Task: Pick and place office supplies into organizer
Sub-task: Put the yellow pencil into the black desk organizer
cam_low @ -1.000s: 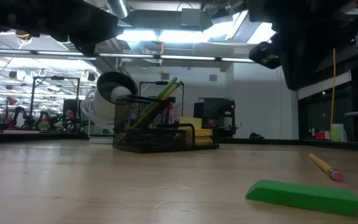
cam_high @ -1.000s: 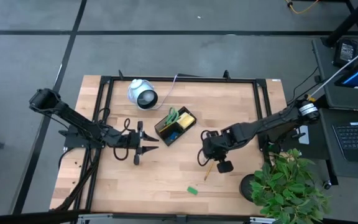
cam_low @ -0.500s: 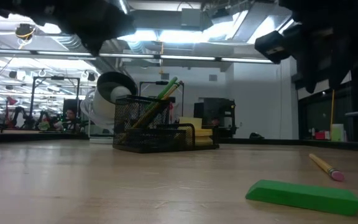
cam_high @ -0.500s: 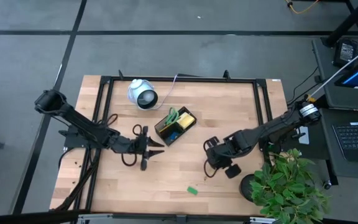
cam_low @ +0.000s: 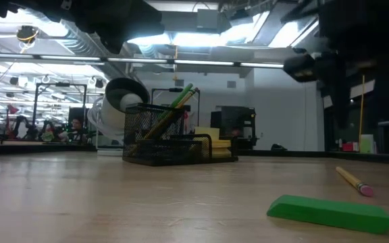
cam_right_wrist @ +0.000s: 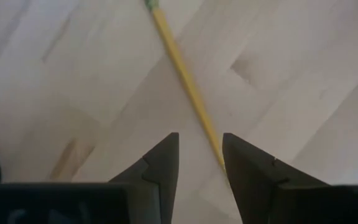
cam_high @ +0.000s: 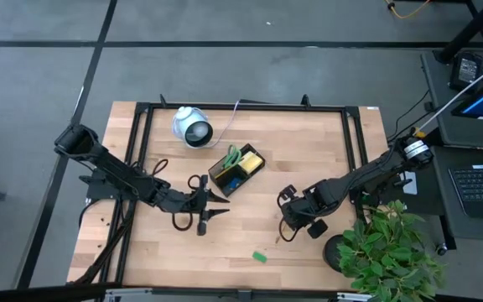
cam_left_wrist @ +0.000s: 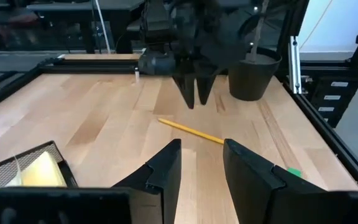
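A yellow pencil (cam_right_wrist: 185,81) lies flat on the wooden table, right of centre and toward the near edge; its eraser end shows in the low view (cam_low: 353,181). My right gripper (cam_right_wrist: 201,140) hangs over it, pointing down, open, with its fingers above the pencil's far part. My left gripper (cam_left_wrist: 202,149), left of centre (cam_high: 225,205), is open and empty and points level toward the pencil. The black mesh organizer (cam_high: 236,166) stands mid-table holding green scissors, a yellow pad and a blue block. A green block (cam_high: 259,257) lies flat near the front edge.
A white round device (cam_high: 191,127) with a cable sits behind the organizer at the far left. A potted plant (cam_high: 388,252) stands on the table's near right corner. Bare wood lies between the two grippers and along the near edge.
My left gripper has moved toward the table's right, closer to the organizer's near side. My right gripper has gone down and toward the near edge, and now stands over the pencil, with its wrist turned. The pencil and the green block have stayed where they were.
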### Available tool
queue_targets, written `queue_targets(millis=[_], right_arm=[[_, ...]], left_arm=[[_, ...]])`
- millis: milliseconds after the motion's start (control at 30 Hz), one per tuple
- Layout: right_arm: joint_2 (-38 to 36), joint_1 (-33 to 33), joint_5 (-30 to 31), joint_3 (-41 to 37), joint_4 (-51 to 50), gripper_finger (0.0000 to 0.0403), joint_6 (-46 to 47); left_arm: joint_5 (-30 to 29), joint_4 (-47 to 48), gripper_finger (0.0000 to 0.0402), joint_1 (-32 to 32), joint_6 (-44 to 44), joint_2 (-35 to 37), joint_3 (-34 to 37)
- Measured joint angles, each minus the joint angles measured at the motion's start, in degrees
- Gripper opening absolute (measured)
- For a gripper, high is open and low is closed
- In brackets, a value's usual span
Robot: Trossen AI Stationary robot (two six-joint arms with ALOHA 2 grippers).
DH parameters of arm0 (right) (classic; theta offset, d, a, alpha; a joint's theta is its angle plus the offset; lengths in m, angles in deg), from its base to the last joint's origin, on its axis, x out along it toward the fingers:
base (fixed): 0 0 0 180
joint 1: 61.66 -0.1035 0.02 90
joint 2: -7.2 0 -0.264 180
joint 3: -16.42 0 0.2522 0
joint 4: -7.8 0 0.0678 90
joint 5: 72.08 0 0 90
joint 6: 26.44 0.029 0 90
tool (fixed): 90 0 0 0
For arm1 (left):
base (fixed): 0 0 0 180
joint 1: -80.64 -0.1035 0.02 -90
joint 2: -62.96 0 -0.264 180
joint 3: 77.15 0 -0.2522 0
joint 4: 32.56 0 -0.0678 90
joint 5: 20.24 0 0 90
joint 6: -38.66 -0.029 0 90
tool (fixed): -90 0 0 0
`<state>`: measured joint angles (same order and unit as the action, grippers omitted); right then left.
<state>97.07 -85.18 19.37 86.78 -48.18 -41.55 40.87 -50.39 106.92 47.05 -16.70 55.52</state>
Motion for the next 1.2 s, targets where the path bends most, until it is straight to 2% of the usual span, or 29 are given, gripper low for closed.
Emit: queue_targets(millis=[500,1100,1200], right_arm=[[-0.02,2.53,0.44,-9.03,11.70,0.0129,-0.69],[-0.02,7.91,-0.22,-13.79,14.45,0.0129,-5.27],[-0.02,8.58,-3.33,-13.79,14.62,0.0129,-6.98]], left_arm=[[3.00,0.11,0.0125,1.07,-0.16,0.00,0.00],[2.90,0.11,0.0125,1.01,-0.05,0.00,0.00],[2.88,0.09,0.0125,1.01,-0.03,0.00,0.00]])
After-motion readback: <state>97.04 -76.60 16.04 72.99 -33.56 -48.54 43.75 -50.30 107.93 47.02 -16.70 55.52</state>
